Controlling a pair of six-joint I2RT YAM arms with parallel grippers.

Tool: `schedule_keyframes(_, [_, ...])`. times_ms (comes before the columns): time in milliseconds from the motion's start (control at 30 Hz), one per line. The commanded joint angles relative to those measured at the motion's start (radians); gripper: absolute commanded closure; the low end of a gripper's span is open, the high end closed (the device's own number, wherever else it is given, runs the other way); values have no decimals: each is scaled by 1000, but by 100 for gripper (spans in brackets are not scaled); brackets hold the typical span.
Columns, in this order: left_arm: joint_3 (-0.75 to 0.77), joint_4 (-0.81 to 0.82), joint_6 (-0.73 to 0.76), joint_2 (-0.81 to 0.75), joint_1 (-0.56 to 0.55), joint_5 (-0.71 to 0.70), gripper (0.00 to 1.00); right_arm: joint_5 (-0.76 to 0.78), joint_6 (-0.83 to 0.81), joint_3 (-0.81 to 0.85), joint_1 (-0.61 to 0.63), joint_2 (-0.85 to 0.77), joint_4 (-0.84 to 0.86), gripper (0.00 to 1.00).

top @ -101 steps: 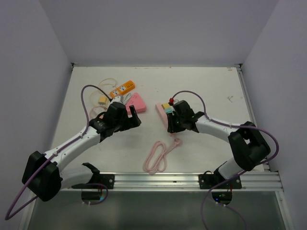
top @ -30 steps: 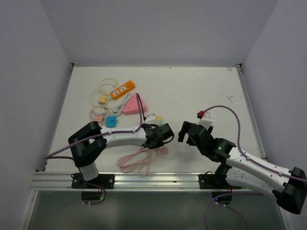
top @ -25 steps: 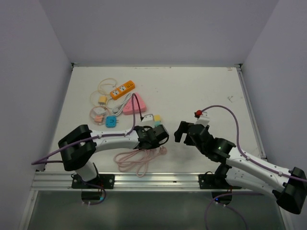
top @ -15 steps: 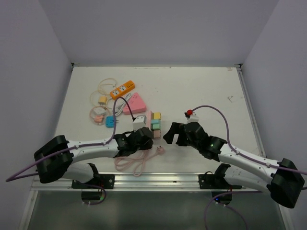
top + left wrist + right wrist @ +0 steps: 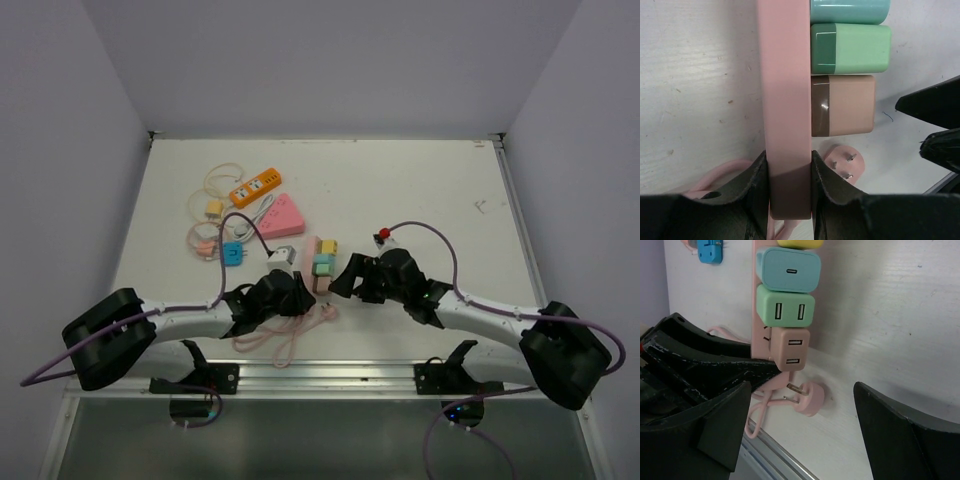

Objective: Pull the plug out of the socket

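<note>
Toward the far left corner of the desk (image 5: 400, 180), only the overhead view shows an orange power strip (image 5: 254, 187) and a pink triangular block (image 5: 283, 215). A small blue adapter (image 5: 232, 254) sits nearer. By the near edge a pink cord (image 5: 283, 335) lies looped.

The left gripper (image 5: 789, 192) is closed tight on the near end of the pink socket strip (image 5: 785, 75), one finger pressed to each long side. Its own wrist camera shows this clamp; from above the arm hides it. The strip lies about mid-desk, somewhat toward the near edge.

From its right face stick a teal adapter (image 5: 850, 9), a green adapter (image 5: 852, 48) and, nearest the clamp, the tan plug (image 5: 845, 105), its base against the strip. The right wrist view adds a yellow adapter (image 5: 792, 242) beyond the teal one, and the ports on their ends. A loose pink wall plug (image 5: 807, 397) lies just beside the tan one.

The right gripper (image 5: 802, 387) is spread wide, holding nothing, just right of the plugs.
</note>
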Motion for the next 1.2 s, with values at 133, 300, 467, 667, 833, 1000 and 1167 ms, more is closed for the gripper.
schedule_keyframes(133, [-13, 237, 46, 28, 22, 37, 100, -78, -18, 21, 0, 147, 205, 21])
schedule_keyframes(300, [-35, 263, 32, 33, 31, 42, 100, -97, -38, 43, 0, 223, 269, 30])
schedule_keyframes(467, [-25, 272, 32, 54, 43, 33, 100, -106, -62, 98, -1, 292, 296, 36])
schedule_keyframes(667, [38, 283, 56, 129, 68, 50, 100, -106, -80, 179, -1, 379, 299, 41])
schedule_keyframes(833, [35, 323, 49, 172, 95, 85, 100, -115, -65, 184, -9, 421, 340, 51])
schedule_keyframes(1000, [13, 352, 44, 198, 109, 100, 100, -114, -62, 166, -26, 439, 375, 70])
schedule_keyframes(1167, [-8, 343, 15, 217, 117, 80, 100, -125, -56, 141, -49, 419, 378, 95])
